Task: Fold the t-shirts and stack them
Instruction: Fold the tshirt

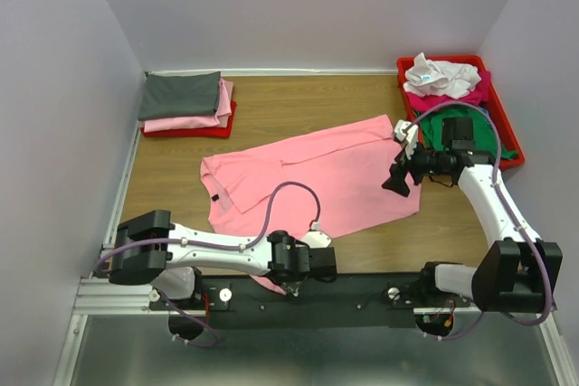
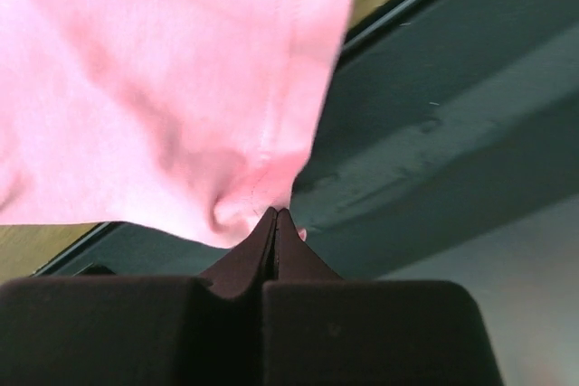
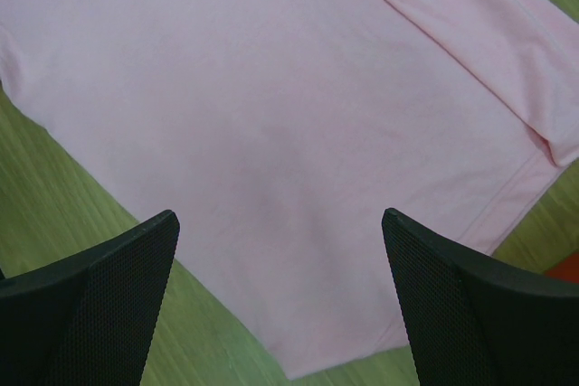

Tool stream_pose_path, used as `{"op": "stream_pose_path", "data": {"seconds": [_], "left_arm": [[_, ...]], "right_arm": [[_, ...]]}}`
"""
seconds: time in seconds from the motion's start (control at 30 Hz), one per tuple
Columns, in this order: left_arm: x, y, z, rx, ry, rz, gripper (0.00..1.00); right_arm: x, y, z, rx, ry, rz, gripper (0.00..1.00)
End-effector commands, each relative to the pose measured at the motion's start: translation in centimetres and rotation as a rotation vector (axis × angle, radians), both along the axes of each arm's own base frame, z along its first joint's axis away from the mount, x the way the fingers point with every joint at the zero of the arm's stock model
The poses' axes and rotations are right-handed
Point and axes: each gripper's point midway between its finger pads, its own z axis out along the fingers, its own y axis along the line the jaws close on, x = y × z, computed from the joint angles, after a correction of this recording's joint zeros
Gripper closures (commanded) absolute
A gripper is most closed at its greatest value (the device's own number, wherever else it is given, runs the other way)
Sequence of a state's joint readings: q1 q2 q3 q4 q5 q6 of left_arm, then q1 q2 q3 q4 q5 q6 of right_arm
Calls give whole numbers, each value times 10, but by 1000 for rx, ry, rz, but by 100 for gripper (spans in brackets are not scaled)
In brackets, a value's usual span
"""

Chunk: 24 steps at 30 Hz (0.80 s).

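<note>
A light pink t-shirt point(image 1: 317, 178) lies spread on the wooden table, with a dark neck tag point(image 1: 215, 198) at its left. My left gripper point(image 1: 291, 287) is at the table's near edge, shut on the shirt's near sleeve. In the left wrist view the fingertips point(image 2: 276, 216) pinch bunched pink cloth point(image 2: 163, 88). My right gripper point(image 1: 398, 183) hovers open over the shirt's right side. Its fingers point(image 3: 127, 287) stand wide apart above flat pink cloth point(image 3: 298, 115), holding nothing.
A folded stack sits at the back left: a dark grey tee point(image 1: 181, 95) on a pink one point(image 1: 194, 120), on a red tray point(image 1: 194, 132). At the back right, a red tray point(image 1: 457, 62) holds white point(image 1: 439, 76), magenta point(image 1: 443, 98) and green point(image 1: 484, 137) tees. A black rail point(image 2: 434, 133) runs along the near edge.
</note>
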State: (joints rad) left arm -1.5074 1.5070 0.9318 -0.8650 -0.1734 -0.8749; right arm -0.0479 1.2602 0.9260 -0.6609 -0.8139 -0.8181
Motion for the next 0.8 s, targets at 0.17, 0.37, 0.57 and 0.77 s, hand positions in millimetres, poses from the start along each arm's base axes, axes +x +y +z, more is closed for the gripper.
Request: {"op": "stream_pose_path", "data": {"seconds": [0.17,0.37,0.57,0.77], "left_arm": [[6,-14,39,-155,-21,-19,100],[10,-13,46,-190,-24,-20,100],[10,-11,51,-215,-22,-18,100],[12,-3,53,-229,-25,2,100]], "right_arm": [[-65,-61,-58,-457,82,246,11],[-80,-82,-80,-588,104,370,22],[-67,-98,-98,-674,115,405,25],[-45,-109,-106,-734,88,367,24]]}}
